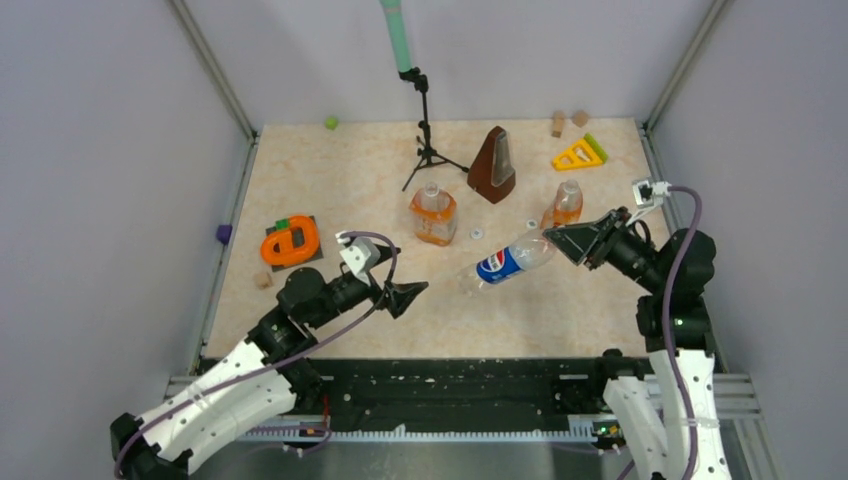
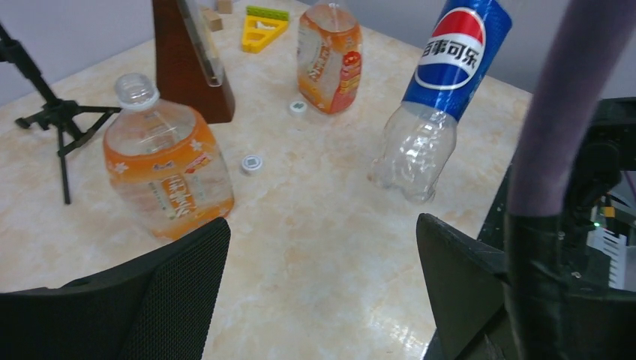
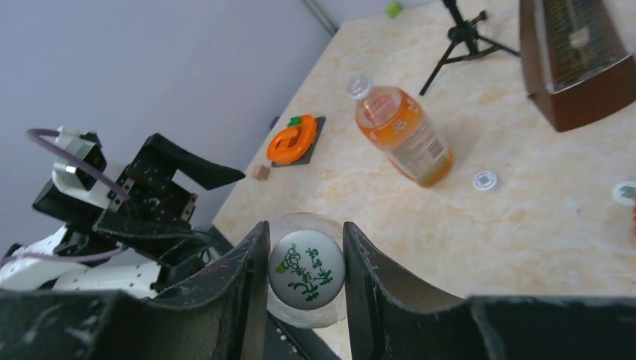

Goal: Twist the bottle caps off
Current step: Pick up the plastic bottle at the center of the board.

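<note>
My right gripper [image 1: 553, 243] [image 3: 306, 238] is shut on a white cap [image 3: 306, 271] with green print, screwed on the clear blue-label bottle [image 1: 508, 263] [image 2: 442, 82]. The bottle hangs tilted, its base low over the table. The squat orange bottle [image 1: 433, 216] [image 2: 166, 174] [image 3: 403, 133] stands with no cap on it. The slim orange bottle [image 1: 565, 204] [image 2: 330, 56] stands behind. Two loose white caps [image 1: 477, 233] [image 1: 531, 224] [image 2: 251, 163] [image 2: 298, 107] [image 3: 485, 180] lie on the table. My left gripper [image 1: 410, 293] [image 2: 322, 277] is open and empty, left of the blue-label bottle.
A brown metronome [image 1: 493, 165] and a black tripod [image 1: 428, 140] stand at the back. A yellow triangle [image 1: 579, 154] and wooden blocks [image 1: 558, 123] lie at the back right. An orange toy on a dark plate [image 1: 290, 241] is at the left.
</note>
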Tool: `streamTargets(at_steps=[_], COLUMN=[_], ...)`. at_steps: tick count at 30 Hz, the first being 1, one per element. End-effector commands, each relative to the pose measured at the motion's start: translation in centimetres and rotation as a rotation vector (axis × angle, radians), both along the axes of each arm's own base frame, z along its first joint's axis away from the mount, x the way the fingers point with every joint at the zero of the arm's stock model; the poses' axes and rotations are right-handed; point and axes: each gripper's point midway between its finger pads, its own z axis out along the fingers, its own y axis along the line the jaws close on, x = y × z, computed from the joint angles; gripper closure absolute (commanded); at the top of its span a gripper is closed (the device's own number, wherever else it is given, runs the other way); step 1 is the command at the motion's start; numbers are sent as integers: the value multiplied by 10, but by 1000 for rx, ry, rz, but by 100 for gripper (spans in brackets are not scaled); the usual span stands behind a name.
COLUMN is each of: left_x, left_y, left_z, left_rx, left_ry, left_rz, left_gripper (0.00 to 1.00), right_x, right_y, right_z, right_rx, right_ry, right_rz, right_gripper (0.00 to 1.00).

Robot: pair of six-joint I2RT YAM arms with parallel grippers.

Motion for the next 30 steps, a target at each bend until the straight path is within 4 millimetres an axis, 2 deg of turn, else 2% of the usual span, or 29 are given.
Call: streamTargets(at_steps=[1,6,9,16,18,20,25,30], left_x=[-15,-13,-14,-43,-41,-30,-23,-25], left_y=[-23,-42,-47,-59,-61,-60,-56,-60], left_z=[46,40,40,42,36,27,17,3], left_rx=[-111,-92,-107,-98,-72,-34,-2,45], left_ry=[-49,-20,-9,-14,7,45,40,96], left_rz=[-152,-223,-246,-434,-432,-370,-325,-335], left_gripper=[7,7,7,6,6,10,11,12], right_x=[-15,-19,-14,-1,1,-1,0,2], right_y=[22,45,59,90,98,104,106,102], right_z=[22,13,-1,-21,-24,-20,-9,-9], right_rx=[101,124,130,162,168,204,274,341], right_ry=[-90,-86,-61,-46,-44,-58,-72,-61], right_rz=[155,240,260,283,282,308,298,263], right_gripper=[100,100,100,100,100,100,100,100])
